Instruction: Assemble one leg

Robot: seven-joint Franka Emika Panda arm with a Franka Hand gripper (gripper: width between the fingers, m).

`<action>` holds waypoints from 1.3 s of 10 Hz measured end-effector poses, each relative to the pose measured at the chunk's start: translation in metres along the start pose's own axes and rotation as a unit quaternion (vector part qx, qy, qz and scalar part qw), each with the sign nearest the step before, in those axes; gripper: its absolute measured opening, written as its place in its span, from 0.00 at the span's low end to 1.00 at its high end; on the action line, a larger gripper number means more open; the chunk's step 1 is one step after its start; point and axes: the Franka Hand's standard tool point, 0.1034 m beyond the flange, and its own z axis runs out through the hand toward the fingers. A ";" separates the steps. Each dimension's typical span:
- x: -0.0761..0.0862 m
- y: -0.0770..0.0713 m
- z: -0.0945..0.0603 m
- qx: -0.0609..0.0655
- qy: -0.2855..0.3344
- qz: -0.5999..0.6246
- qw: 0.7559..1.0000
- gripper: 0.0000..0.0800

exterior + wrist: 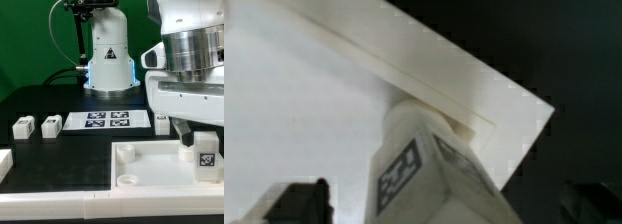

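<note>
A leg (207, 152), a small white block with a square marker tag, stands upright at the right corner of the large white tray (150, 168). My gripper (198, 140) is straight above it, with a finger on each side. In the wrist view the leg (429, 165) rises toward the camera between the dark fingertips (299, 202), with a gap showing on both sides. It sits at the tray's corner (331, 100). The jaws stand open around the leg. Two more legs (22, 127) (50, 125) lie on the black table at the exterior view's left.
The marker board (108, 121) lies behind the tray, in front of the arm's base (108, 60). Another white piece (4, 160) pokes in at the exterior view's left edge. A round socket (127, 181) shows in the tray's near corner.
</note>
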 end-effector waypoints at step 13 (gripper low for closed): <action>0.008 0.003 -0.001 -0.030 0.002 -0.010 1.000 0.36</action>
